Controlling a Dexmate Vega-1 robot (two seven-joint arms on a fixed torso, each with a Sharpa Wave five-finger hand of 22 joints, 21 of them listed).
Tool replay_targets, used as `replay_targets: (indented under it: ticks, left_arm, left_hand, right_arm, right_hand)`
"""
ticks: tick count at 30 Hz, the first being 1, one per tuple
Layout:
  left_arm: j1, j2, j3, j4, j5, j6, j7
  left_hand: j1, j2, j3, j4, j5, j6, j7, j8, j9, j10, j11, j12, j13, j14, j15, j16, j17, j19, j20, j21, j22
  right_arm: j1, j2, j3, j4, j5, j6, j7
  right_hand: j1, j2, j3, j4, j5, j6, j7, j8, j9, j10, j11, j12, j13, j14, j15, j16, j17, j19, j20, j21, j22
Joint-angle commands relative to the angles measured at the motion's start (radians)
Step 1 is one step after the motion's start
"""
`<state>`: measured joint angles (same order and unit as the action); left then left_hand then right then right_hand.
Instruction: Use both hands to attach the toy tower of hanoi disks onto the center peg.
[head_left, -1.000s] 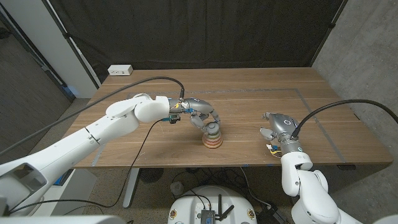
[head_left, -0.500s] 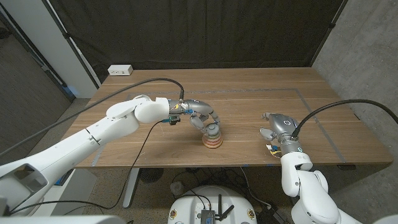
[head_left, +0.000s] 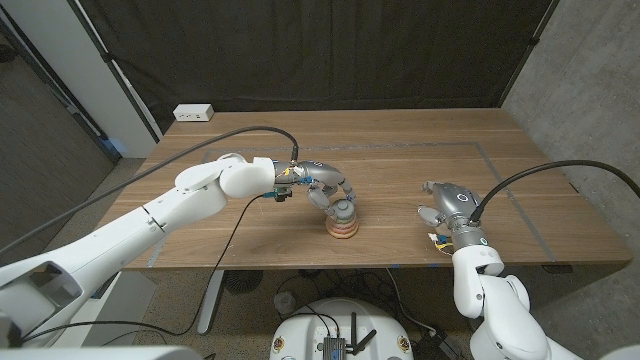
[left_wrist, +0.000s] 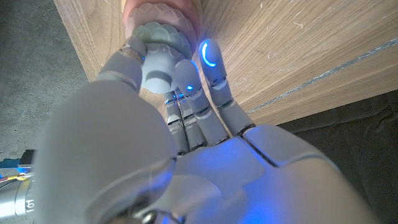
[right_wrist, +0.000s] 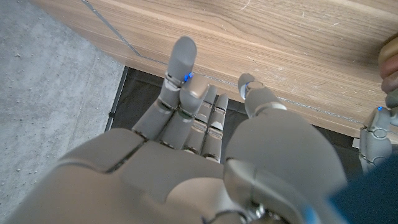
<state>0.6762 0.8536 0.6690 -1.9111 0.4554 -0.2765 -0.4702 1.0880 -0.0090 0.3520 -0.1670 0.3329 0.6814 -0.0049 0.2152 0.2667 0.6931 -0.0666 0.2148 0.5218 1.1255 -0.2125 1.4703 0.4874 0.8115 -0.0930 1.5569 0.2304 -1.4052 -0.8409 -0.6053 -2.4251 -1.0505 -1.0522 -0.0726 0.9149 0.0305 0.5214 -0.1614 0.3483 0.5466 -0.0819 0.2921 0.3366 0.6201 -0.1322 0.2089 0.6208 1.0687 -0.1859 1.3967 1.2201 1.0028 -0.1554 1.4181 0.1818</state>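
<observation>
Wood table, thin taped rectangle outline on top, w/ disk stack near front edge, right hand resting further right.

Wooden tabletop against a black curtain. Grey concrete wall at right. White power strip at far left corner.

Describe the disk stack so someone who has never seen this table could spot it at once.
Start at the wooden table and follow the long white left arm to its left hand, near the table's middle. Directly under those fingers sits the disk stack: round, ridged, pinkish-orange disks piled up, with a pale grey-green disk and grey knob on top. It is the only coloured item on the wood; the right hand waits apart.
</observation>
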Motion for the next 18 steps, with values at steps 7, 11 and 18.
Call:
replay_targets:
  ticks: [7, 11, 18]
  left_arm:
    - [-0.024, 0.006, 0.007, 0.003, 0.015, 0.0, -0.024]
    - [-0.031, 0.004, 0.011, 0.005, 0.021, -0.004, -0.033]
    - [-0.045, 0.005, 0.02, 0.003, 0.028, -0.017, -0.059]
  left_hand:
    - [-0.009, -0.01, -0.002, 0.005, 0.006, -0.026, 0.002, -0.012, 0.005, 0.07, -0.097, -0.013, 0.04, 0.0, -0.007, -0.015, -0.001, 0.007, -0.116, 0.001, -0.001]
    - [-0.022, -0.017, -0.009, 0.009, 0.006, -0.048, 0.001, -0.019, 0.004, 0.044, -0.092, -0.019, 0.041, 0.0, -0.007, -0.019, -0.004, 0.003, -0.116, -0.002, -0.004]
    - [-0.053, -0.032, -0.027, 0.016, 0.005, -0.107, 0.008, -0.029, 0.002, -0.027, -0.075, -0.032, 0.037, -0.016, -0.007, -0.042, -0.028, -0.012, -0.114, -0.009, -0.014]
  right_arm:
    - [-0.011, -0.005, 0.022, -0.015, 0.063, 0.016, -0.035]
    - [-0.008, -0.008, 0.02, -0.015, 0.074, 0.012, -0.042]
    - [-0.007, -0.019, 0.017, -0.018, 0.092, 0.006, -0.055]
  right_hand:
    - [-0.004, -0.004, 0.011, -0.002, 0.005, 0.009, 0.002, -0.004, 0.003, 0.004, 0.004, -0.005, 0.003, 0.005, -0.032, 0.004, 0.0, 0.011, -0.065, -0.001, 0.0]
    - [-0.004, -0.004, 0.011, -0.002, 0.006, 0.008, 0.002, -0.004, 0.003, 0.004, 0.004, -0.005, 0.003, 0.002, -0.032, 0.001, -0.004, 0.012, -0.065, -0.001, 0.0]
    - [-0.004, -0.003, 0.011, -0.002, 0.006, 0.011, 0.003, -0.004, 0.003, 0.007, 0.005, -0.005, 0.002, 0.01, -0.032, 0.007, 0.001, 0.016, -0.065, 0.0, 0.001]
